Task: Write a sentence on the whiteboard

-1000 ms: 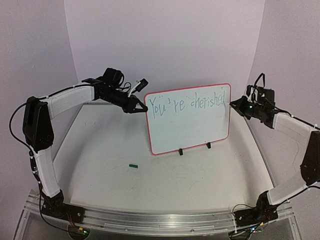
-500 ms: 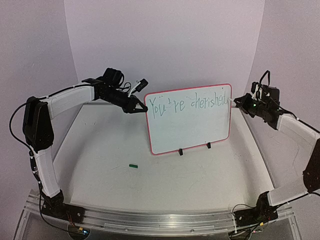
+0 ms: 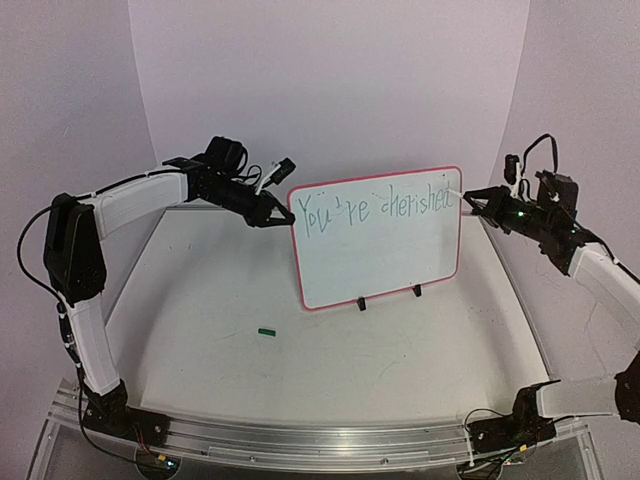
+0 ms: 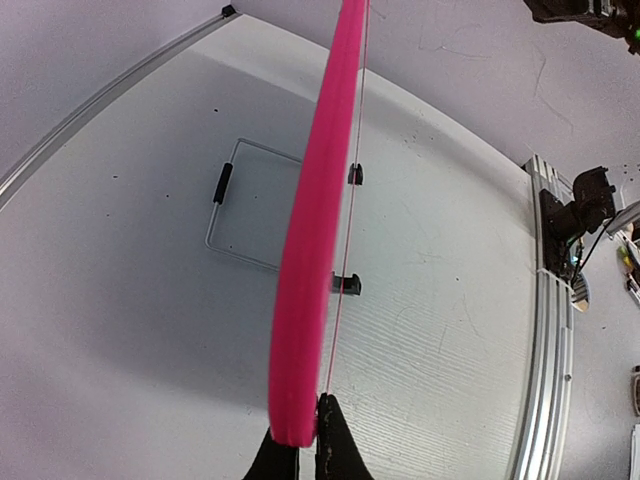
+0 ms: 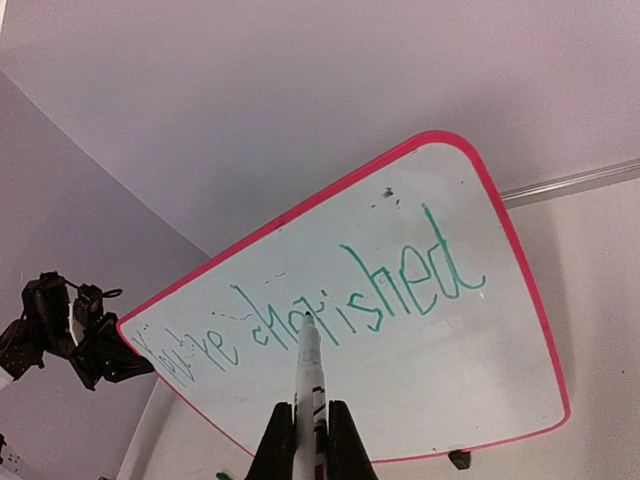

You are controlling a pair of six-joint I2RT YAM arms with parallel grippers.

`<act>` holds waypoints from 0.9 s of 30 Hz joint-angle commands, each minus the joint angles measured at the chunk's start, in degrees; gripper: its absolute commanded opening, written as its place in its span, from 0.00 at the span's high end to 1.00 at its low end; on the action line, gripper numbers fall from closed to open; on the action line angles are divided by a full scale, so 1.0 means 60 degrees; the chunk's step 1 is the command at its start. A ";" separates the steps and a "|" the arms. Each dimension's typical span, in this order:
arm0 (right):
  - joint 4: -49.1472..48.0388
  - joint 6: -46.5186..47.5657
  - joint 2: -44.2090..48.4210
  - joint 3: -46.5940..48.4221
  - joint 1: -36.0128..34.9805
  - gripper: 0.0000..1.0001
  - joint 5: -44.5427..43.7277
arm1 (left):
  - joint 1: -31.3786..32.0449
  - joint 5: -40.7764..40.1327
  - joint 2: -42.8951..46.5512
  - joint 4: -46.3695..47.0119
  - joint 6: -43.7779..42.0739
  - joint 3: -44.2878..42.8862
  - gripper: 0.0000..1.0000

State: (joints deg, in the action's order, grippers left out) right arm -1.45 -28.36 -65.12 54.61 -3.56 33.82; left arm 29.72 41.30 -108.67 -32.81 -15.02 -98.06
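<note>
the right end effector [image 5: 298,408], clamped on the marker [image 5: 307,365], is by the whiteboard's right edge. the sentence [image 3: 375,207] stops at "cherished", so probably more to write. the left end effector [image 3: 283,216] pinches the whiteboard [image 3: 380,260].

white table [image 3: 200,330] with upright whiteboard [image 3: 380,262], small green piece [image 3: 266,331]

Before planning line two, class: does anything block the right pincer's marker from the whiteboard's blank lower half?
Nothing visible does. The marker in the right pincer faces the whiteboard; the left pincer only grips its edge.
</note>
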 commanded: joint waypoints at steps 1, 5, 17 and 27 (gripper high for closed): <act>0.0099 0.0379 0.0170 -0.0075 -0.0758 1.00 0.0496 | 0.0070 -0.0489 0.0380 -0.0065 -0.0089 0.0329 1.00; 0.0140 0.0577 -0.0100 -0.0044 -0.1859 1.00 0.0056 | 0.0071 -0.0536 0.0485 0.0046 -0.0050 0.0506 1.00; -0.0392 0.0224 -0.0821 -0.0176 -0.4221 1.00 -0.1131 | 0.0072 -0.0502 0.0541 0.0180 -0.0019 0.0701 1.00; -0.1212 -0.0145 -0.1244 -0.0799 -0.5689 1.00 -0.2177 | 0.0071 -0.0543 0.0553 0.0244 -0.0014 0.0817 1.00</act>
State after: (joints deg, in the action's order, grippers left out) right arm -3.33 -28.15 -70.57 50.70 -34.25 25.66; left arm 29.95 40.80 -106.87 -29.97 -14.39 -94.71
